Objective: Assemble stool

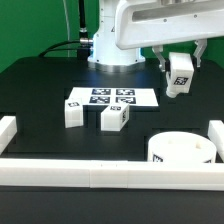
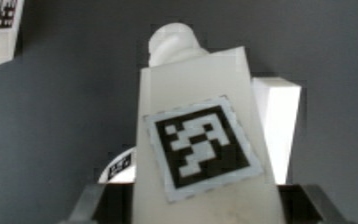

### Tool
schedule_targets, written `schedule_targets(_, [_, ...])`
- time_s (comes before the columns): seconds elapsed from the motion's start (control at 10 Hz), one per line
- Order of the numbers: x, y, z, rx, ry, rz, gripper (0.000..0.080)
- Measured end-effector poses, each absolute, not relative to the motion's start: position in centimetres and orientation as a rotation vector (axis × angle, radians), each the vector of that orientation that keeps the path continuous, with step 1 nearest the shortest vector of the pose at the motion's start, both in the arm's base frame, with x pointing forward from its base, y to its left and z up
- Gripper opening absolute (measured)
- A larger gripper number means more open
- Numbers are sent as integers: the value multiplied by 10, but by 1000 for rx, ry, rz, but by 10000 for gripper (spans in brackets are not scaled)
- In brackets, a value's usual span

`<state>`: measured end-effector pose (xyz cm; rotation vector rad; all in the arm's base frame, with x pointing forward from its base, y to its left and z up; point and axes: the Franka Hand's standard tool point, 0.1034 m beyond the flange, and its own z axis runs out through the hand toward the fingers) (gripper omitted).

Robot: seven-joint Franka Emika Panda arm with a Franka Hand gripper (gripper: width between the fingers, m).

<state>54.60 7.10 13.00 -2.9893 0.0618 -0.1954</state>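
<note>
My gripper (image 1: 181,70) is shut on a white tagged leg block (image 1: 181,73) and holds it in the air at the exterior view's right, well above the table. In the wrist view the held leg block (image 2: 197,125) fills the middle, its tag facing the camera and its peg end pointing away, with dark fingers (image 2: 101,200) on either side. The round seat (image 1: 182,151) stands at the front right by the rails. Two more leg blocks (image 1: 75,112) (image 1: 115,117) lie in front of the marker board.
The marker board (image 1: 112,98) lies flat in the middle of the black table. White border rails (image 1: 100,170) run along the front, with ends at the left (image 1: 8,132) and right (image 1: 215,135). The robot base (image 1: 115,45) stands at the back.
</note>
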Motion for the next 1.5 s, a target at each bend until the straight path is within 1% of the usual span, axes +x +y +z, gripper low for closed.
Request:
schedule_targets(0.2, [558, 71, 136, -2969, 103, -444, 328])
schedule_targets(0.4, [553, 67, 132, -2964, 109, -594, 328])
schedule_targets(0.5, [559, 65, 135, -2945, 115, -734, 328])
schedule_targets(0.6, [558, 62, 133, -2929, 122, -839, 328])
schedule_targets(0.7, [560, 52, 129, -2919, 168, -860, 328])
schedule_targets(0.8, [565, 51, 128, -2905, 196, -851, 328])
schedule_targets(1.0, [580, 61, 121, -2866, 221, -870, 328])
schedule_targets(1.1, [583, 67, 123, -2863, 216, -868, 328])
schedule_targets(1.5, [582, 65, 121, -2868, 215, -862, 328])
